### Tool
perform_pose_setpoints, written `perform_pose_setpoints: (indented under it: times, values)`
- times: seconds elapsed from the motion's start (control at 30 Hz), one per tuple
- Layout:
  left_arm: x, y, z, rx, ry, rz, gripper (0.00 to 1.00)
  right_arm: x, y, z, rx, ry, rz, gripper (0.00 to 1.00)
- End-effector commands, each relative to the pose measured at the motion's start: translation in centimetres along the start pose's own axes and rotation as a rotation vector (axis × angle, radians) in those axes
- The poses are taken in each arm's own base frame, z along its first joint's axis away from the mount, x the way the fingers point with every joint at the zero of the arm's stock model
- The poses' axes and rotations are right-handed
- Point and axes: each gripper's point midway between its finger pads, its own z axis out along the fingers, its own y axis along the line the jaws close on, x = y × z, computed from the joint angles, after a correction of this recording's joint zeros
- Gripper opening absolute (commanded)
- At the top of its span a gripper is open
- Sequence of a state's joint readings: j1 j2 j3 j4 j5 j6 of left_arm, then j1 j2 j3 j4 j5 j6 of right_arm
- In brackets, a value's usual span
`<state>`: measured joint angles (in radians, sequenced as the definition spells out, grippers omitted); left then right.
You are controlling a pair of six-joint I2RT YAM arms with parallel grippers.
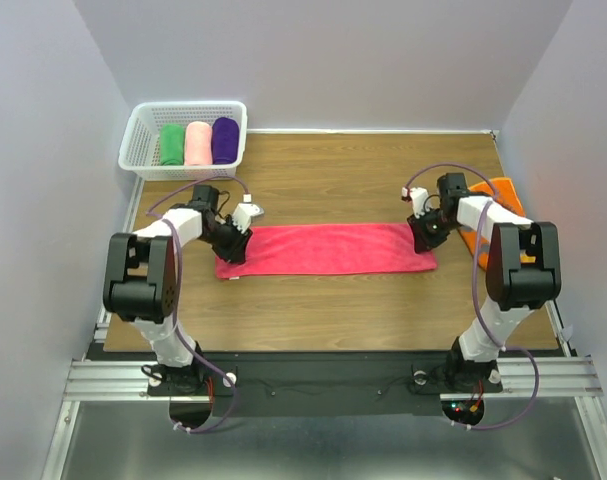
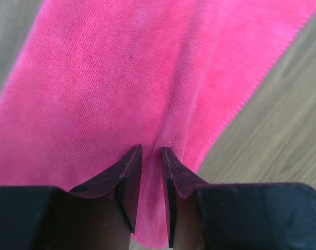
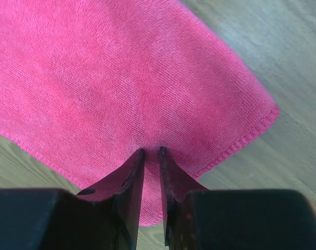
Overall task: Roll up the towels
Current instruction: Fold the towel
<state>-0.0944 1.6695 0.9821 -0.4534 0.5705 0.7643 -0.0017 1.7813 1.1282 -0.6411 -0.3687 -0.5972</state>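
The hot-pink towel (image 1: 323,250) lies as a long flat strip across the middle of the wooden table. My left gripper (image 1: 233,245) is at its left end and is shut on a pinch of the cloth. In the left wrist view my gripper (image 2: 151,150) has pink towel (image 2: 121,78) bunched between its fingertips. My right gripper (image 1: 426,235) is at the right end. In the right wrist view my gripper (image 3: 152,151) is part open at the towel (image 3: 121,67) near its corner. The orange towel (image 1: 503,188) lies at the far right, mostly hidden behind the right arm.
A white basket (image 1: 188,104) stands at the back left. It holds a green roll (image 1: 171,145), a pale pink roll (image 1: 198,143) and a purple roll (image 1: 225,140). Walls close in the table on three sides.
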Motion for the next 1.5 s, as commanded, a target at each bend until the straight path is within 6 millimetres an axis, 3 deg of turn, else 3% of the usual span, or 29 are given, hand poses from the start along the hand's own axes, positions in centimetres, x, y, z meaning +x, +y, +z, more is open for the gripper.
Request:
perform_pose_setpoints:
  times: [0.0, 0.1, 0.13, 0.17, 0.2, 0.23, 0.37, 0.4, 0.47, 0.5, 0.53, 0.57, 0.6, 0.67, 0.7, 0.73, 0.8, 0.93, 1.0, 1.17, 1.37, 1.47]
  values:
    - [-0.8, 3.3, 1.6, -0.092, 0.039, -0.185, 0.32, 3.1, 1.7, 0.4, 0.001, 0.101, -0.030, 0.24]
    - [-4.0, 5.8, 1.9, -0.142, -0.023, -0.206, 0.32, 5.4, 3.7, -0.3, -0.057, 0.175, -0.054, 0.23]
    - [-6.4, 7.0, 1.5, -0.162, -0.065, -0.180, 0.32, 6.3, 4.3, -0.3, -0.074, 0.199, -0.068, 0.23]
    - [-7.3, 7.7, 1.6, -0.170, -0.075, -0.174, 0.32, 6.6, 4.7, -0.4, -0.082, 0.208, -0.078, 0.23]
    - [-7.9, 8.3, 2.3, -0.170, -0.075, -0.173, 0.32, 7.1, 5.6, -0.6, -0.101, 0.229, -0.096, 0.23]
    - [-9.7, 9.4, 2.5, -0.183, -0.100, -0.157, 0.33, 7.7, 6.3, -0.6, -0.119, 0.248, -0.120, 0.23]
    - [-14.5, 11.0, 2.0, -0.190, -0.189, -0.110, 0.34, 8.4, 11.1, -0.9, -0.257, 0.288, -0.220, 0.23]
    - [-15.1, 10.9, 2.1, -0.183, -0.201, -0.103, 0.35, 8.8, 13.3, -1.4, -0.319, 0.321, -0.261, 0.23]
    - [-16.9, 10.6, 1.0, -0.168, -0.248, -0.076, 0.36, 8.0, 16.3, -2.1, -0.432, 0.288, -0.273, 0.23]
    - [-18.0, 10.4, -0.2, -0.178, -0.282, -0.060, 0.37, 6.4, 16.9, -2.6, -0.457, 0.244, -0.276, 0.23]
    - [-18.2, 10.0, -0.7, -0.175, -0.295, -0.055, 0.38, 5.4, 17.5, -3.0, -0.487, 0.215, -0.259, 0.23]
    - [-19.3, 9.3, -2.5, -0.186, -0.332, -0.033, 0.38, 4.4, 17.5, -3.3, -0.481, 0.193, -0.249, 0.22]
    - [-19.7, 9.0, -3.4, -0.195, -0.355, -0.021, 0.39, 2.1, 17.1, -3.8, -0.457, 0.140, -0.271, 0.21]
    - [-19.2, 8.0, -4.4, -0.205, -0.374, -0.025, 0.40, -0.3, 16.3, -4.2, -0.417, 0.084, -0.295, 0.21]
    - [-20.0, 7.2, -6.5, -0.228, -0.421, -0.001, 0.41, -1.2, 15.9, -4.2, -0.395, 0.071, -0.286, 0.21]
    - [-20.4, 7.0, -7.4, -0.251, -0.451, 0.003, 0.44, -3.0, 15.0, -4.3, -0.345, 0.035, -0.304, 0.21]
    - [-20.1, 6.5, -8.8, -0.298, -0.479, -0.030, 0.45, -4.4, 13.8, -3.5, -0.295, 0.020, -0.303, 0.22]
    - [-19.3, 6.2, -9.5, -0.310, -0.488, -0.093, 0.44, -5.1, 11.5, -1.1, -0.211, 0.045, -0.300, 0.21]
    - [-18.8, 6.0, -9.2, -0.313, -0.506, -0.205, 0.42, -5.3, 11.0, -0.4, -0.188, 0.053, -0.285, 0.21]
    - [-18.7, 6.6, -8.0, -0.365, -0.527, -0.390, 0.40, -3.8, 10.9, 1.6, -0.183, 0.097, -0.257, 0.17]
    - [-19.1, 7.7, -5.9, -0.428, -0.505, -0.482, 0.35, 1.8, 13.7, 3.1, -0.239, 0.219, -0.276, 0.12]
    - [-18.4, 8.5, -3.3, -0.480, -0.437, -0.513, 0.33, 3.8, 15.8, 3.4, -0.288, 0.266, -0.298, 0.10]
